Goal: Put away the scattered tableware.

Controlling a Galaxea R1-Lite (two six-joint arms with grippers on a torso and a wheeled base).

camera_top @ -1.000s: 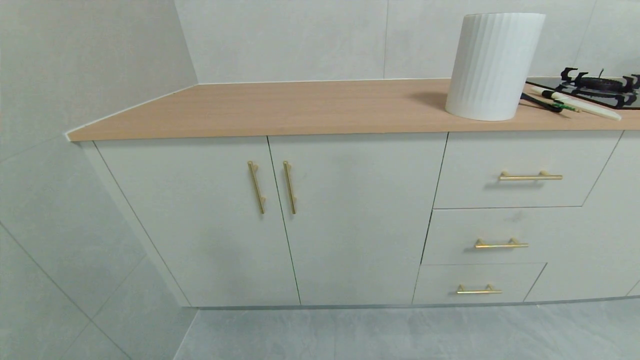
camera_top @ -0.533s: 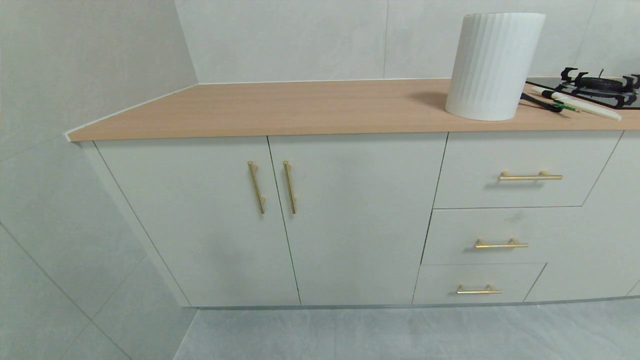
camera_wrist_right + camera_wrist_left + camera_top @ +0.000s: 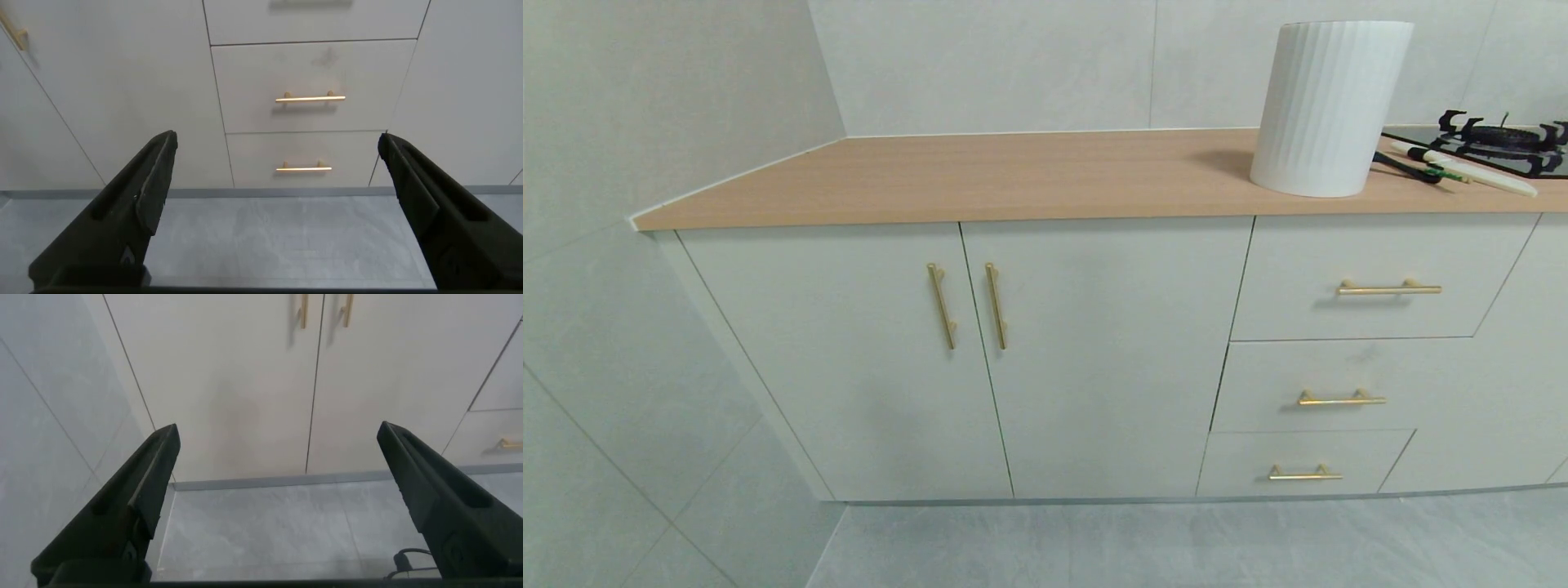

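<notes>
Your left jaws: apart, smooth cabinet doors (image 3: 229, 384) ahead | right jaws: apart, brass-handled drawers (image 3: 327, 73) ahead, top one cut off

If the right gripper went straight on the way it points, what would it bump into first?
Most likely the front of the bottom drawer. Nothing shows between it and the open right gripper, though depth is unclear.

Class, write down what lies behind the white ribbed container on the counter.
Utensils poke out from behind the white ribbed container toward the stove burner, lying on the counter. Their other ends, and anything else directly behind it, are covered.
</notes>
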